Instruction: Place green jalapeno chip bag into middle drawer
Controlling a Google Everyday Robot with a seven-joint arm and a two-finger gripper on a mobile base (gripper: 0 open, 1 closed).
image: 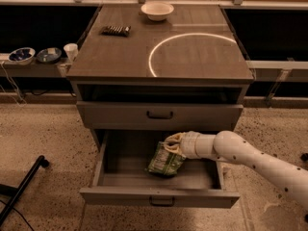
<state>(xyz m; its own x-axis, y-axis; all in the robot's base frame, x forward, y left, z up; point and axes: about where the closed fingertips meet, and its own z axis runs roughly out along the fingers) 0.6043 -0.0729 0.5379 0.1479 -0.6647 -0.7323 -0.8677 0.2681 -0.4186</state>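
Note:
The green jalapeno chip bag (166, 160) lies tilted inside the open middle drawer (159, 197), right of the drawer's centre, with its lower end on the drawer floor. My gripper (171, 143) reaches into the drawer from the right on the white arm (250, 159) and sits right at the bag's upper end, touching it. The drawer is pulled well out, and its grey front with the small dark handle faces the camera. The upper drawer front (160, 115) above it is closed.
On the cabinet top (120, 57) stand a white bowl (157, 10) at the back and a dark ridged snack bar (115, 30) at the back left. A side shelf at the left holds small bowls (21, 55) and a cup (71, 51). A black leg (21, 189) crosses the floor at the lower left.

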